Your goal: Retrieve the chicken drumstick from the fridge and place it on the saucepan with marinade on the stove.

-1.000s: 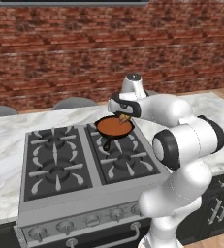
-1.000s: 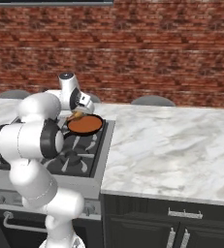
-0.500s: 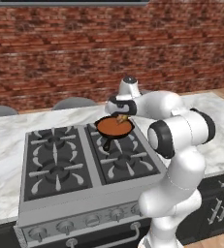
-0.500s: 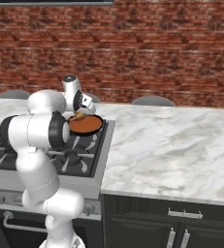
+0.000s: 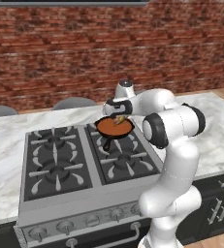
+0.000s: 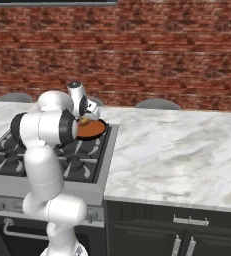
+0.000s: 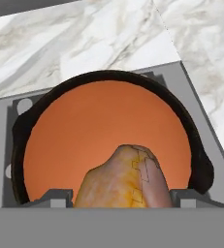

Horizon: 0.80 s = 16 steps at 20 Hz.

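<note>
The saucepan with marinade (image 5: 114, 128) sits on the back right burner of the stove (image 5: 60, 167). It is a black pan with orange-brown sauce and a short handle toward the front. My gripper (image 5: 119, 116) hangs just above the pan's far side, shut on the chicken drumstick (image 5: 119, 119), a golden-brown lump. In the hand view the chicken drumstick (image 7: 123, 179) sits between the two fingertips (image 7: 53, 197), over the sauce inside the saucepan's black rim (image 7: 108, 76). From the right base view the chicken drumstick (image 6: 85, 120) is above the saucepan (image 6: 93, 129). The fridge is out of view.
White marble counter (image 6: 172, 150) runs right of the stove (image 6: 17, 150) and behind it. A brick wall (image 5: 84, 48) stands beyond, with grey chair backs (image 5: 74, 102) along the far counter edge. Knobs (image 5: 91, 220) line the stove front. Dark cabinets (image 6: 187, 225) stand below the counter.
The arm's elbow has swung and risen a little. The gripper stays over the saucepan with the drumstick still in it.
</note>
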Available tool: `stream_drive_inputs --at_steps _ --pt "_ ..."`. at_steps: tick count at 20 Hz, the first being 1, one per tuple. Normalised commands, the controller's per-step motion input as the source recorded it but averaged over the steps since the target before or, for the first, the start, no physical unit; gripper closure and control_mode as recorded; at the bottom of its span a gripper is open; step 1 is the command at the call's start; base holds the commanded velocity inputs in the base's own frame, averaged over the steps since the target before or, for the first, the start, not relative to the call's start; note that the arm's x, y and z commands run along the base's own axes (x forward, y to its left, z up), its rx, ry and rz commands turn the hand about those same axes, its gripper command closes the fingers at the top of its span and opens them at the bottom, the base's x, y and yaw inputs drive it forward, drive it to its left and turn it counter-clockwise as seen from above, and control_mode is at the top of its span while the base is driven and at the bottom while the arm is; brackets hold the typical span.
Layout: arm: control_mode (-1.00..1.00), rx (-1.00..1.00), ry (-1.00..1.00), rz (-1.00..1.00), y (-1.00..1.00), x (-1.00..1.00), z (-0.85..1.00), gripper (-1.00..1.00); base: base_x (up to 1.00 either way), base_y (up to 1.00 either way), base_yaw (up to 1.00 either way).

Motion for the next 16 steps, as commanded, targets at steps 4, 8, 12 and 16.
stream_drive_inputs --at_steps 4,8,12,16 --pt "-1.0 0.0 0.0 0.0 0.02 0.34 -0.23 1.0 0.0 0.0 0.0" --pt "-1.0 0.0 0.0 0.0 0.0 0.27 -0.22 1.0 0.0 0.0 0.0" --pt "-1.0 0.0 0.0 0.0 0.0 0.24 -0.22 1.0 0.0 0.0 0.0" --pt "-1.0 0.0 0.0 0.0 0.0 0.12 -0.2 1.0 0.0 0.0 0.0"
